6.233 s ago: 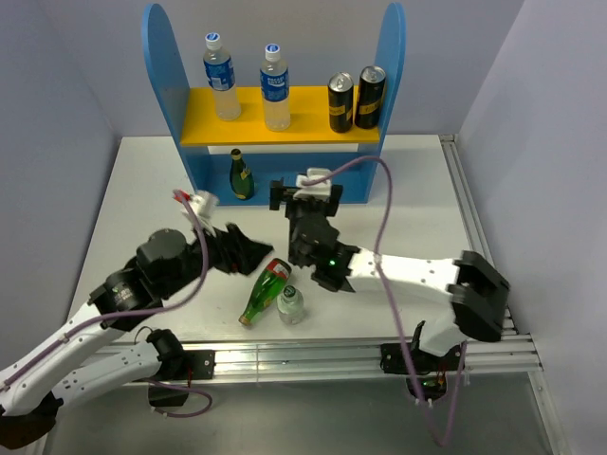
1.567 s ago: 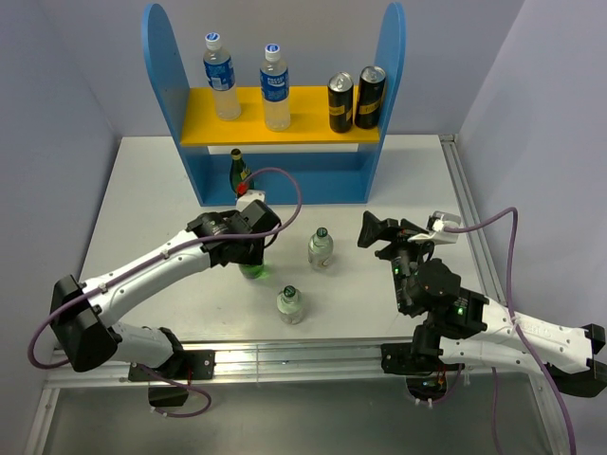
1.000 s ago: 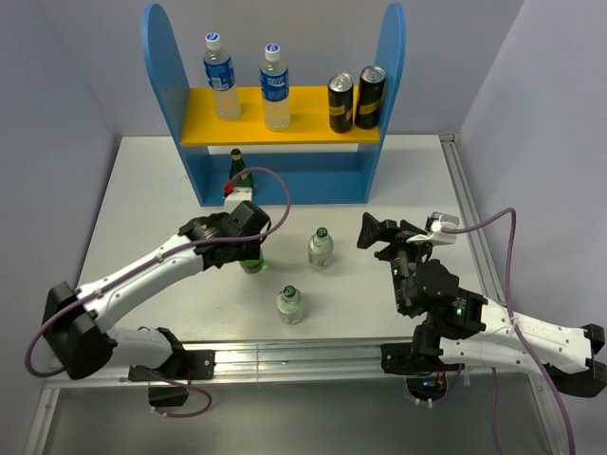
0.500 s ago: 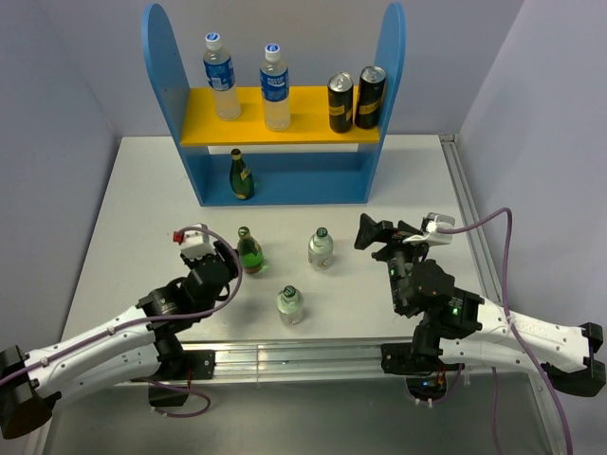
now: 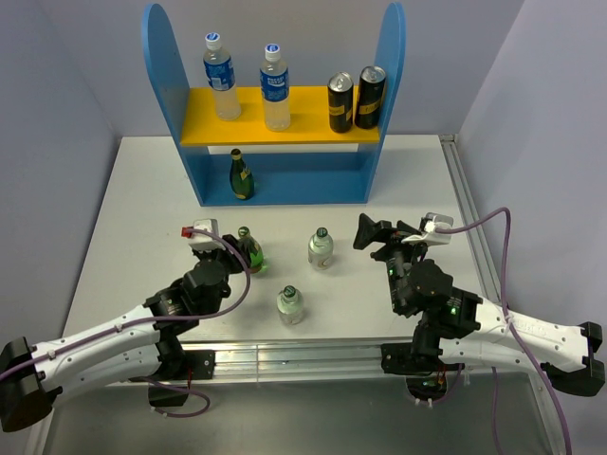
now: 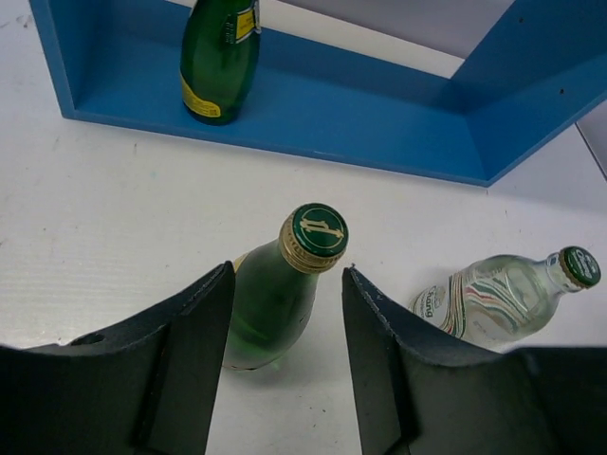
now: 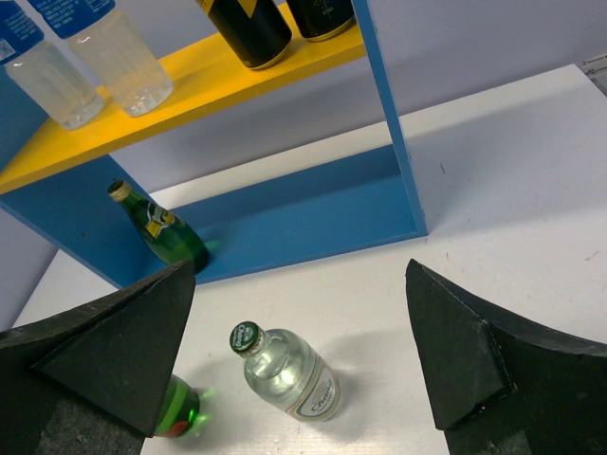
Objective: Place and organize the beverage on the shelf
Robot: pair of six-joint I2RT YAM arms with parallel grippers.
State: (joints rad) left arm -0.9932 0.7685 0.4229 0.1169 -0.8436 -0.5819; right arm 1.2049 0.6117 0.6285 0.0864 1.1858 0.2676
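— Surface and room?

— White table (image 5: 142,190), with a metal rail (image 5: 313,358) along its near edge and pale walls (image 5: 57,95) behind and at both sides. At the back stood the shelf (image 5: 161,57). Carried two blue-label bottles (image 5: 220,78) and two black-and-gold cans (image 5: 341,102) on the yellow board (image 5: 303,128), and one green bottle (image 5: 241,175) upright on the blue base.

— Out on the table?

— Second green bottle (image 6: 275,303), upright, and two short clear bottles (image 5: 321,249), one beside it and one nearer the rail.

— Left gripper (image 6: 287,284)?

— Stood partly open astride the second green bottle, one finger at each side of its body. Showed a sliver of table between the glass and one finger, so not clamped. Could not tell whether the other finger touched.

— Right gripper (image 7: 299,275)?

— Gaped wide above the table, right of the bottles. Gripped nothing.
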